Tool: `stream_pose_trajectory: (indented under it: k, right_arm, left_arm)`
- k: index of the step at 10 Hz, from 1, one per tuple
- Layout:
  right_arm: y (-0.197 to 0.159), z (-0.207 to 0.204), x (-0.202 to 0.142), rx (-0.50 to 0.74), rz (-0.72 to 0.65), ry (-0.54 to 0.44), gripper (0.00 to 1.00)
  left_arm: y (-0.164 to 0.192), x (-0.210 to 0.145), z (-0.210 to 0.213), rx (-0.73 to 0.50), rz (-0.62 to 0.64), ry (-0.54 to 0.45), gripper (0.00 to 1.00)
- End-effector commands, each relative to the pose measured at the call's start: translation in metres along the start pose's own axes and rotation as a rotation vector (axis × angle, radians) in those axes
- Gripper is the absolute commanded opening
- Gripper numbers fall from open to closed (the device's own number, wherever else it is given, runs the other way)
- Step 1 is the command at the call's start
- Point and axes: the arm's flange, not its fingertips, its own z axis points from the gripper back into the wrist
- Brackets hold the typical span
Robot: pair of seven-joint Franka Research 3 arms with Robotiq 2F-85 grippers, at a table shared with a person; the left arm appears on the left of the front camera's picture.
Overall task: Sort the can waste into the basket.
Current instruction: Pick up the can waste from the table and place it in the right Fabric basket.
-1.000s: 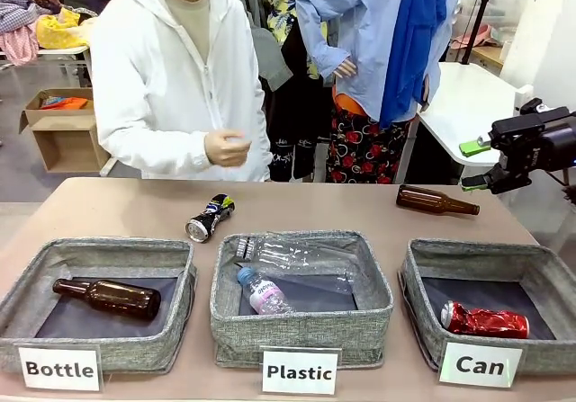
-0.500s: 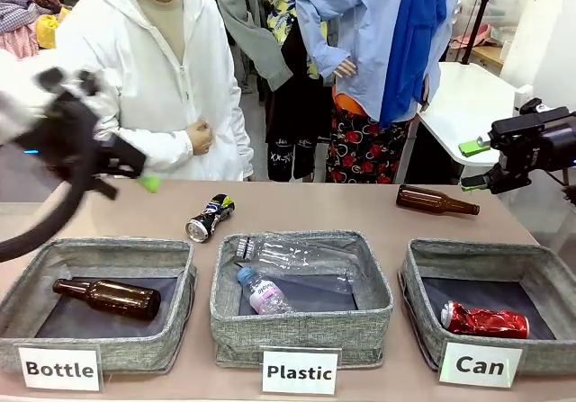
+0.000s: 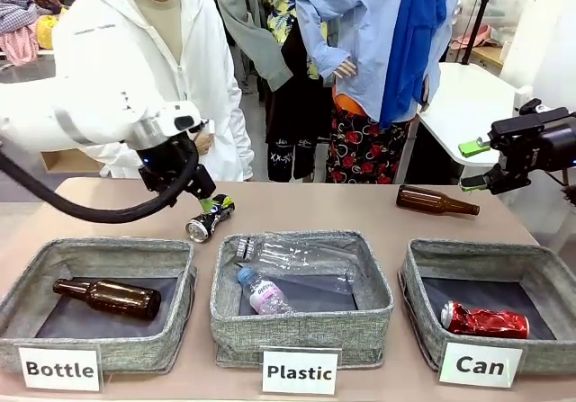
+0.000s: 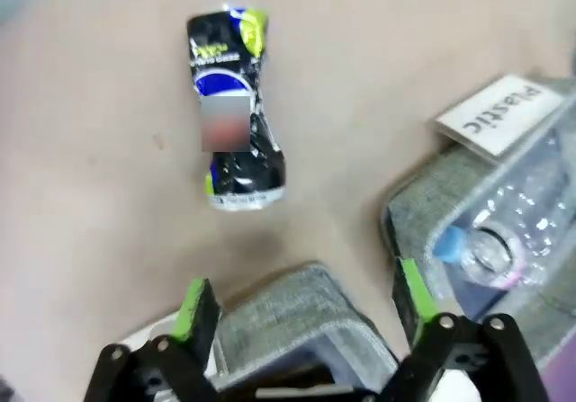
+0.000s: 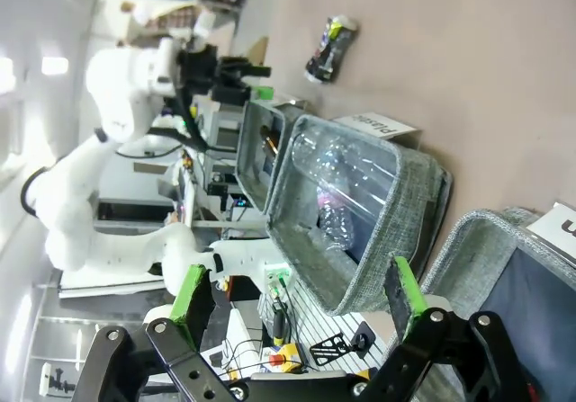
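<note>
A: Down at the left gripper: spread wide, holding nothing, hanging close above the black can on the table.
B: Along its fingers, just ahead: dented at the waist, silver end nearest.
A: And the right gripper?
B: Wide open too, empty, raised off the table's edge. Below it, the basket, with the red can lying inside.

Robotics lab, white robot arm over tan worktop, labelled grey sorting bins, clothes heap and white table behind
</note>
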Motion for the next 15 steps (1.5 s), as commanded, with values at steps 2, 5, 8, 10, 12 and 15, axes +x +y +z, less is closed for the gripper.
stream_pose_trajectory:
  k: [2, 5, 8, 10, 12, 15]
  right_arm:
    - [0.000, 0.003, 0.001, -0.010, 0.021, -0.004, 1.00]
    - [0.000, 0.003, 0.001, -0.010, 0.021, -0.004, 1.00]
    - [0.000, 0.003, 0.001, -0.010, 0.021, -0.004, 1.00]
    - [0.000, 0.003, 0.001, -0.010, 0.021, -0.004, 1.00]
    - [0.000, 0.003, 0.001, -0.010, 0.021, -0.004, 1.00]
    - [0.000, 0.003, 0.001, -0.010, 0.021, -0.004, 1.00]
  left_arm:
    - [-0.005, -0.015, 0.019, -0.015, -0.009, -0.053, 1.00]
    - [-0.004, 0.000, 0.012, 0.001, 0.000, -0.022, 1.00]
    - [0.005, 0.025, -0.010, -0.026, -0.069, -0.145, 1.00]
    - [0.010, 0.043, -0.037, -0.005, -0.071, -0.129, 1.00]
    - [0.015, 0.057, -0.064, 0.014, -0.046, -0.100, 1.00]
    - [0.024, 0.065, -0.092, 0.059, -0.027, -0.045, 1.00]
